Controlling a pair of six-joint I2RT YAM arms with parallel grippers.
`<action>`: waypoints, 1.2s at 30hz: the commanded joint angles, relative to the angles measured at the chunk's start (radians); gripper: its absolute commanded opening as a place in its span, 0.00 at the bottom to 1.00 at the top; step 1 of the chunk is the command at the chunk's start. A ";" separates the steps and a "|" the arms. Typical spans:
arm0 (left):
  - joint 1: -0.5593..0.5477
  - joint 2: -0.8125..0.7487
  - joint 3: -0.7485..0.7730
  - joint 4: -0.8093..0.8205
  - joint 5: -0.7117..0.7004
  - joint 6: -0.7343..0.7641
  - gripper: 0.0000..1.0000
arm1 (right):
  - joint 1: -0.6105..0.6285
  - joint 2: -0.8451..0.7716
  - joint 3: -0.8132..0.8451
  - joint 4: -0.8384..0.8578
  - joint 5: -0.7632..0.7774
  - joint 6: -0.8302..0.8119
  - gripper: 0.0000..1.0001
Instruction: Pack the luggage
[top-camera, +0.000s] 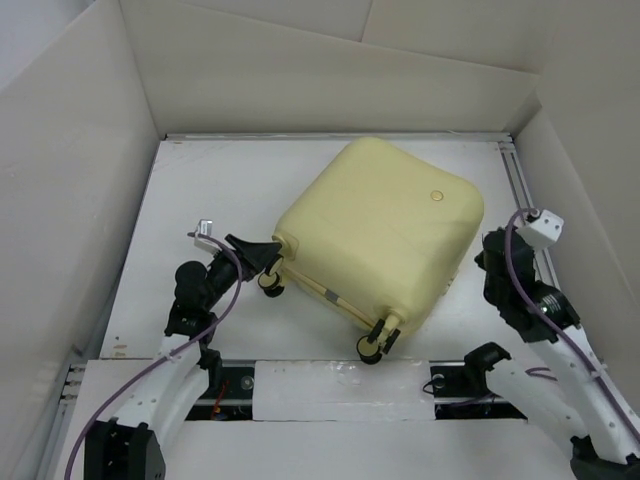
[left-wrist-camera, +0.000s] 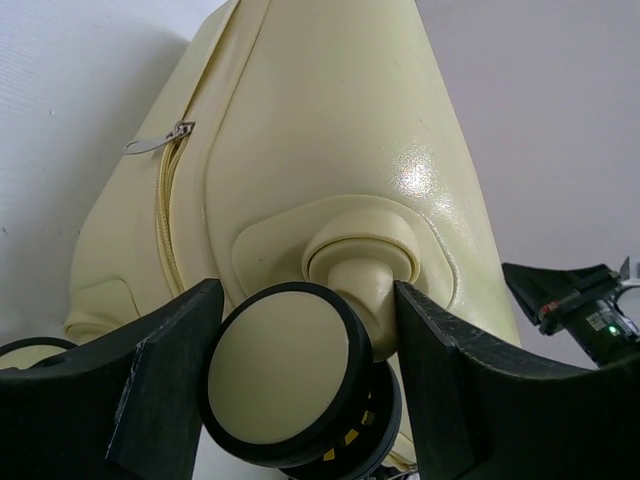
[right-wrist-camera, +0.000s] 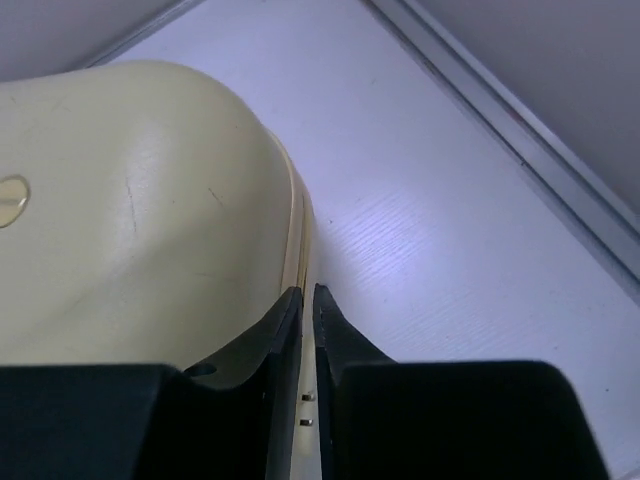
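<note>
The luggage is a pale yellow hard-shell suitcase, closed and lying flat at the middle of the white table, logo facing up. My left gripper is at its near-left corner. In the left wrist view its fingers close on a black-and-yellow caster wheel and its stem. A metal zip pull hangs on the seam above. My right gripper is at the suitcase's right edge. In the right wrist view it is shut, tips short of the zip seam.
Tall cardboard walls enclose the table on the left, back and right. An aluminium rail runs along the right edge and shows in the right wrist view. A second caster wheel sits at the suitcase's near corner.
</note>
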 joint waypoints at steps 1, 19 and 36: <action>0.024 0.005 0.003 0.154 -0.048 -0.007 0.00 | -0.099 0.109 -0.049 0.132 -0.218 -0.073 0.14; -0.024 0.066 0.024 0.250 0.097 -0.007 0.00 | -0.071 0.806 0.332 0.751 -0.892 -0.261 0.04; -0.024 0.019 0.126 0.205 0.125 -0.045 0.00 | -0.014 -0.150 -0.524 1.013 -0.903 -0.093 0.17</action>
